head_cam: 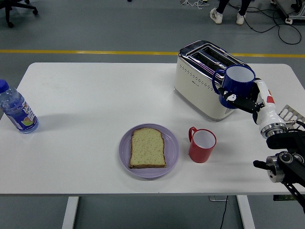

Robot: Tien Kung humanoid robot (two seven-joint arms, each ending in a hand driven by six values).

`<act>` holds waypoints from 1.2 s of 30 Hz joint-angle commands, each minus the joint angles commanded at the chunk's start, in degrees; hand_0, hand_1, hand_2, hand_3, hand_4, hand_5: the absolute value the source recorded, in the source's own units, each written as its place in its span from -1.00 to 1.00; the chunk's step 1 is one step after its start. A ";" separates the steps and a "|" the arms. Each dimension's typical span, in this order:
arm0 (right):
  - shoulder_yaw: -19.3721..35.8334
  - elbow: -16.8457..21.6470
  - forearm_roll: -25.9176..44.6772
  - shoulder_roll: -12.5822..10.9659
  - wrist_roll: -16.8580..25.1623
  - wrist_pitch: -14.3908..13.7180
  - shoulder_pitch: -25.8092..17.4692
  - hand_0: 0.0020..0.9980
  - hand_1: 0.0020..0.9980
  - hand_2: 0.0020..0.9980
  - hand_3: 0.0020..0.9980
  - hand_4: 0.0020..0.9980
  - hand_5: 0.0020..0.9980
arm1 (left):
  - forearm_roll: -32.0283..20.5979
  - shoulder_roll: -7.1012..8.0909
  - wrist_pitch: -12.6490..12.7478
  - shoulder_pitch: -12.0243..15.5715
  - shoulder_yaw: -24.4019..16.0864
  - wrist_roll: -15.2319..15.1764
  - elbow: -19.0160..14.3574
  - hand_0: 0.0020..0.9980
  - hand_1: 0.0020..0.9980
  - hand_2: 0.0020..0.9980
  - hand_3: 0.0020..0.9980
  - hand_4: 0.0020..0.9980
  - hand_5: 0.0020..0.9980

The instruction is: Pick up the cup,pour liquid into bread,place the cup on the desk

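Currently, the blue cup is being gripped upright by the right hand, held just right of the toaster. Nearer and to the left, a red cup is standing beside the purple plate, on which the bread slice is lying.
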 joint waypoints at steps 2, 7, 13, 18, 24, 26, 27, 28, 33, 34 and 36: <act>1.08 -1.99 -1.24 0.51 4.37 0.00 -1.64 0.13 -0.02 0.15 0.15 0.06 -1.00 | 0.00 -0.02 0.01 0.01 0.12 0.00 0.03 0.27 0.29 0.32 0.11 -0.35 0.67; 3.42 -6.62 0.40 2.07 14.30 0.00 -4.52 0.16 -0.01 0.14 0.16 0.04 -1.00 | 0.18 -0.04 0.01 -0.15 0.26 0.00 0.02 0.27 0.29 0.32 0.11 -0.35 0.68; 5.58 -11.14 5.12 4.13 24.07 0.00 -7.61 0.21 0.00 0.15 0.16 0.04 -1.00 | 0.16 -0.10 0.00 -0.03 0.30 0.01 0.03 0.27 0.29 0.32 0.11 -0.35 0.67; 6.86 -13.72 6.82 5.39 27.89 0.00 -9.66 0.22 0.00 0.14 0.16 0.04 -1.00 | 0.14 -0.11 0.01 0.18 0.58 0.00 0.05 0.27 0.29 0.31 0.11 -0.35 0.67; 8.17 -18.47 5.41 6.69 31.95 0.00 -11.88 0.21 -0.01 0.14 0.16 0.03 -1.00 | 0.15 -0.17 -0.03 0.30 1.01 0.00 0.01 0.27 0.29 0.32 0.11 -0.35 0.67; 8.31 -19.21 5.16 6.92 32.55 0.00 -12.15 0.21 -0.01 0.14 0.16 0.03 -1.00 | 0.12 -0.17 -0.04 0.31 1.08 0.00 0.01 0.27 0.29 0.32 0.11 -0.35 0.67; 8.51 -20.46 4.96 7.29 33.24 0.00 -12.52 0.20 -0.02 0.14 0.16 0.02 -1.00 | 0.07 -0.17 -0.04 0.35 1.20 0.01 0.02 0.27 0.29 0.32 0.11 -0.35 0.67; 8.60 -21.00 4.91 7.48 33.43 0.00 -12.67 0.20 -0.02 0.14 0.16 0.02 -1.00 | 0.07 -0.17 -0.04 0.37 1.23 0.00 0.02 0.27 0.29 0.32 0.11 -0.35 0.67; 9.36 -24.14 4.90 9.22 34.11 0.57 -13.32 0.21 -0.02 0.14 0.16 0.02 -1.00 | 0.13 -0.17 -0.03 0.45 1.34 -0.01 0.01 0.27 0.29 0.32 0.11 -0.35 0.67; 9.36 -24.69 4.99 9.60 34.38 0.80 -13.37 0.21 -0.02 0.14 0.16 0.02 -1.00 | 0.13 -0.17 -0.04 0.45 1.37 -0.01 0.00 0.27 0.29 0.32 0.11 -0.35 0.67; 9.14 -25.59 4.92 10.10 34.68 1.25 -13.34 0.21 -0.02 0.14 0.16 0.02 -1.00 | 0.12 -0.17 -0.04 0.43 1.35 -0.01 0.00 0.27 0.29 0.32 0.11 -0.35 0.67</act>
